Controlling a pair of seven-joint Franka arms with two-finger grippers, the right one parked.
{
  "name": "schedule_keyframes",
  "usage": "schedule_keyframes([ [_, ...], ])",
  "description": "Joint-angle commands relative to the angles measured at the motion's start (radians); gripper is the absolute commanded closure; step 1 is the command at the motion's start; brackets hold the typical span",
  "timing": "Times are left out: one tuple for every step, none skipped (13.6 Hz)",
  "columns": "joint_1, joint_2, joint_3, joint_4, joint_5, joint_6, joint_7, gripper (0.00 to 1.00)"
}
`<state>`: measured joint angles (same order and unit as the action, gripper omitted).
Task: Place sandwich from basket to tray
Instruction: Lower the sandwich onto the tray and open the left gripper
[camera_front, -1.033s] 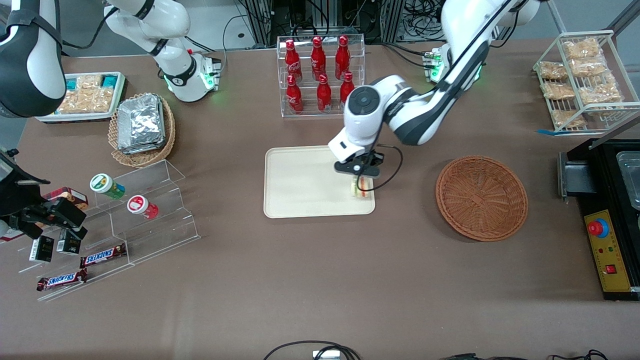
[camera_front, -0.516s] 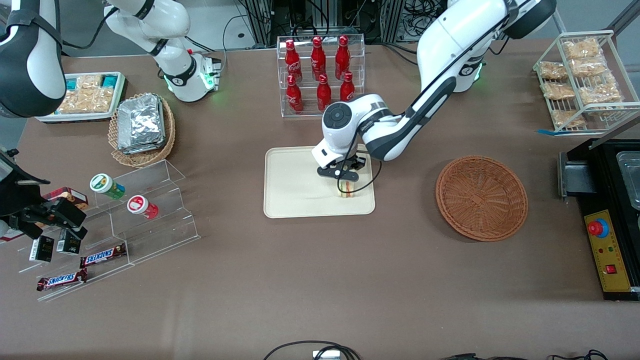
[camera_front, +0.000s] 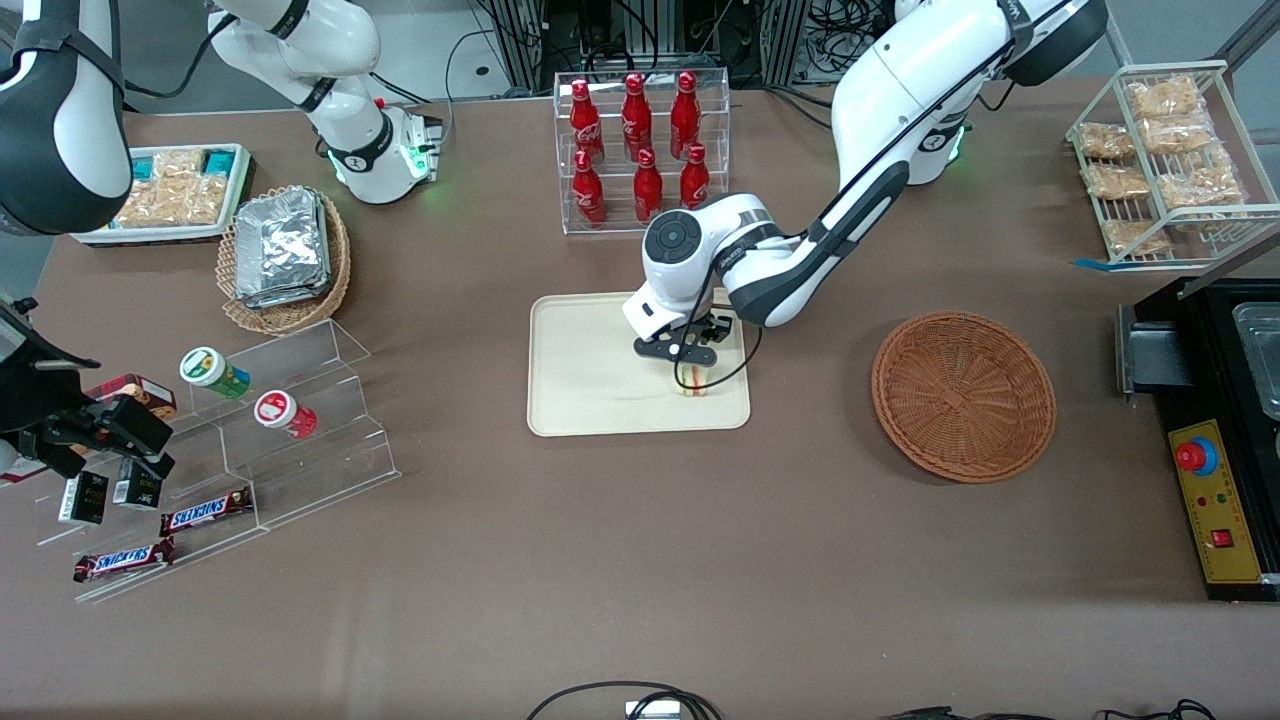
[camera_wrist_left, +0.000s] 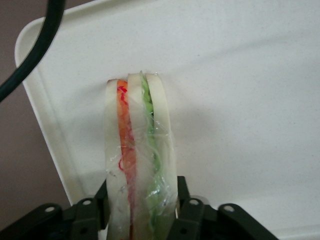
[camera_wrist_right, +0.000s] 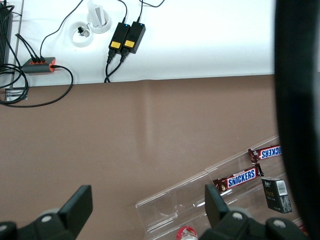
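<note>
Sandwich (camera_wrist_left: 139, 160) clamped upright in your gripper (camera_front: 690, 372), low over the tray (camera_front: 590, 370) toward its four o'clock corner — basket (camera_front: 963, 395) empty. Placing step now — lower gently, then release.

I see the hand (camera_front: 692, 374) over the tray (camera_front: 585, 380), clamped on the sandwich (camera_front: 692, 383); the basket (camera_front: 963, 394) sits toward my working arm's end.

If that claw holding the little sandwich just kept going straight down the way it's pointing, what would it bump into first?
Most likely the flat cream-beige plastic tray: the gripper points down at it, shut on the triangular white-bread sandwich, whose tip would touch first. Whether it already touches is unclear.
</note>
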<state>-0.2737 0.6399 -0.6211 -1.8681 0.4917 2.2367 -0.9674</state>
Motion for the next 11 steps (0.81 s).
schedule_keyframes([
  [-0.006,-0.022,0.006,0.046,0.01,-0.055,-0.053,0.01],
  [-0.002,-0.022,0.006,0.073,0.007,-0.08,-0.051,0.01],
  [-0.002,-0.022,0.006,0.104,0.002,-0.112,-0.051,0.01],
  [-0.001,-0.022,0.006,0.13,0.001,-0.146,-0.053,0.01],
  [0.001,-0.028,0.006,0.151,-0.002,-0.173,-0.06,0.01],
  [0.002,-0.034,0.012,0.179,-0.025,-0.193,-0.065,0.01],
  [0.002,-0.04,0.026,0.203,-0.048,-0.215,-0.067,0.01],
  [0.002,-0.052,0.056,0.226,-0.064,-0.247,-0.065,0.01],
  [0.002,-0.071,0.085,0.242,-0.077,-0.276,-0.062,0.01],
  [0.002,-0.095,0.118,0.247,-0.097,-0.288,-0.06,0.0],
  [0.001,-0.126,0.159,0.245,-0.114,-0.29,-0.057,0.0],
])
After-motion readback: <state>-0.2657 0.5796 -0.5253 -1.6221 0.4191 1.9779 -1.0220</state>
